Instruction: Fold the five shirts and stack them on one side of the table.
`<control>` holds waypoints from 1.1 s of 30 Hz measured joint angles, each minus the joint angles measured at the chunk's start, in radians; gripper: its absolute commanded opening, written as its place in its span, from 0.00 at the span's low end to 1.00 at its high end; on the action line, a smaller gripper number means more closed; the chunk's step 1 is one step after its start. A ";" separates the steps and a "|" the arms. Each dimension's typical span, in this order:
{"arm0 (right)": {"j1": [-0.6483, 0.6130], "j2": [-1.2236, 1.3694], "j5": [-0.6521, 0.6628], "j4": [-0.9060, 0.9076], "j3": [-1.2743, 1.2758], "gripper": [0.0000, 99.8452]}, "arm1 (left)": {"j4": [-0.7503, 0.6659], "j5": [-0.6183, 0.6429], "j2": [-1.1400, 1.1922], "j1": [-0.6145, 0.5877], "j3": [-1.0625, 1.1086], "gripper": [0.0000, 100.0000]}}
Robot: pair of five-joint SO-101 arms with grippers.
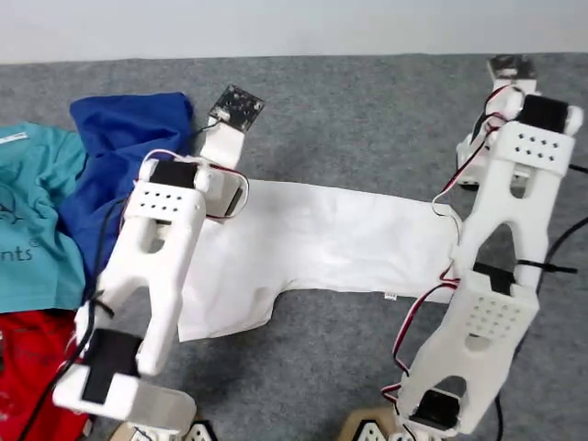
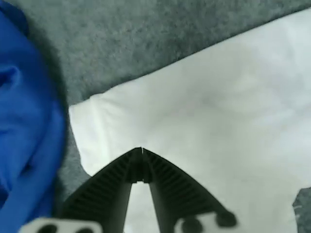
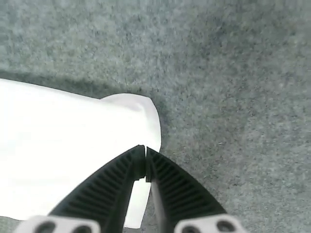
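Both jaws shut above white shirt [image 1: 340, 241] edges, blue shirt [image 1: 119, 138] beside left one, grey table [image 1: 367, 110] past right.

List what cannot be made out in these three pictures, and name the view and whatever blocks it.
1. teal shirt and red shirt: cut off by the high view's left edge.
2. white shirt: the left arm covers one end in the high view.
3. left tool and right tool: each sits over white cloth in its wrist view, but the shut jaws hide whether cloth is pinched.
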 measured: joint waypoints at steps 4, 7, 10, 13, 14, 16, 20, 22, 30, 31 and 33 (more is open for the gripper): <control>-0.012 -0.037 0.000 0.003 0.000 0.01 | 0.037 0.003 -0.055 -0.055 -0.003 0.11; -0.052 -0.098 0.044 0.003 0.060 0.01 | 0.106 0.006 -0.103 -0.140 -0.037 0.12; -0.115 -0.198 0.092 0.003 0.198 0.01 | 0.196 0.006 -0.170 -0.233 -0.078 0.12; -0.186 -0.315 0.129 0.003 0.365 0.01 | 0.276 -0.006 -0.261 -0.327 -0.106 0.12; -0.210 -0.348 0.141 0.003 0.417 0.01 | 0.298 -0.021 -0.290 -0.361 -0.107 0.12; -0.262 -0.410 0.167 0.003 0.511 0.01 | 0.336 -0.048 -0.345 -0.431 -0.107 0.12; -0.382 -0.468 0.224 0.003 0.655 0.01 | 0.393 -0.097 -0.400 -0.577 -0.106 0.12; -0.434 -0.473 0.241 0.003 0.695 0.01 | 0.408 -0.121 -0.407 -0.641 -0.083 0.12; -0.683 -0.473 0.247 -0.175 0.824 0.01 | 0.417 -0.141 -0.407 -0.836 0.026 0.12; -0.715 -0.473 0.247 -0.212 0.853 0.01 | 0.417 -0.141 -0.407 -0.861 0.028 0.12; -0.783 -0.473 0.247 -0.281 0.904 0.01 | 0.417 -0.141 -0.407 -0.911 0.038 0.12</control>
